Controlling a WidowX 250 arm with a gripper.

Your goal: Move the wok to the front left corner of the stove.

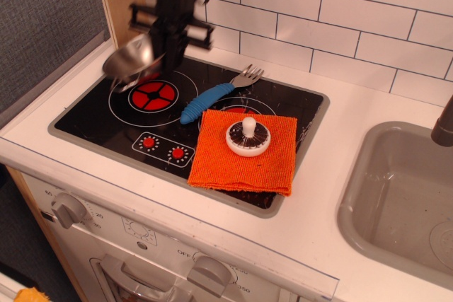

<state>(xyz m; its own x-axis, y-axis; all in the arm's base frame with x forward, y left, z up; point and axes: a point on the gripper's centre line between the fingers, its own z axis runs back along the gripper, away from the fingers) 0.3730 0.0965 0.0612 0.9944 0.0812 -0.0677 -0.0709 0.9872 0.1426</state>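
The wok [130, 59] is a small shiny steel bowl. It hangs tilted in the air over the back left corner of the stove [92, 122], just left of the red burner centre [153, 94]. My black gripper [164, 50] comes down from above and is shut on the wok's right rim. The wok's wire handle shows below its lower edge. The stove is a glossy black cooktop with a grey rim, and its front left corner carries nothing.
A fork with a blue handle [212, 97] lies mid-stove. An orange cloth [244, 157] covers the right burner, with a white knobbed disc [248, 134] on it. A grey sink [403, 196] is at right. A wooden panel and a tiled wall stand behind.
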